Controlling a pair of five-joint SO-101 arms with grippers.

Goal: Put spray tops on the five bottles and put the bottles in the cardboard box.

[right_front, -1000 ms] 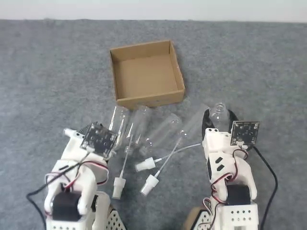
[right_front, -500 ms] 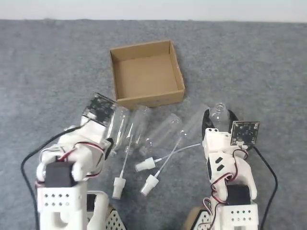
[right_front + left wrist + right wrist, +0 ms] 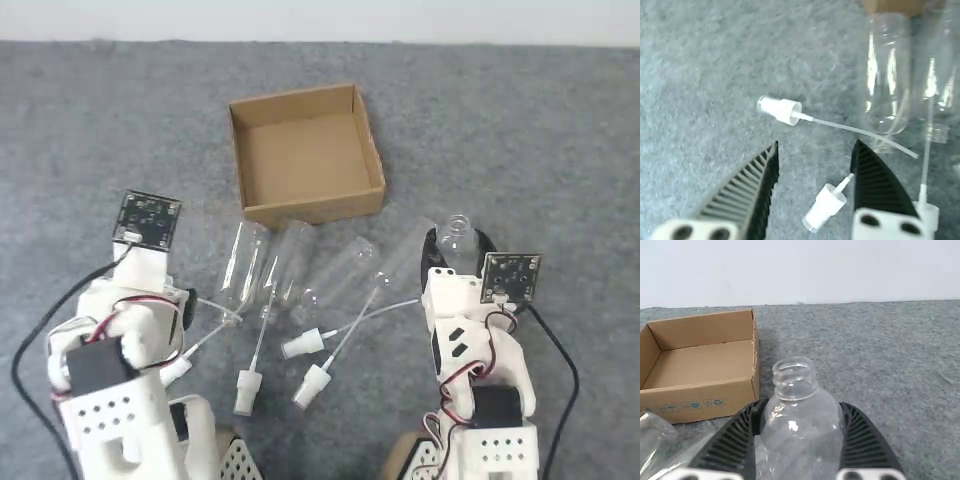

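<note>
Between the fingers of my right end effector (image 3: 800,412) I am pinching a clear bottle (image 3: 796,430), its open neck pointing up, near the cardboard box (image 3: 305,150). Other bottles (image 3: 290,260) are lying side by side on the grey carpet (image 3: 540,130), just in front of the box. My left end effector (image 3: 816,147) is hanging spread wide above two loose spray tops (image 3: 780,108), their thin tubes trailing toward the lying bottles.

The clear bottle (image 3: 795,415) continues below its shoulder.
</note>
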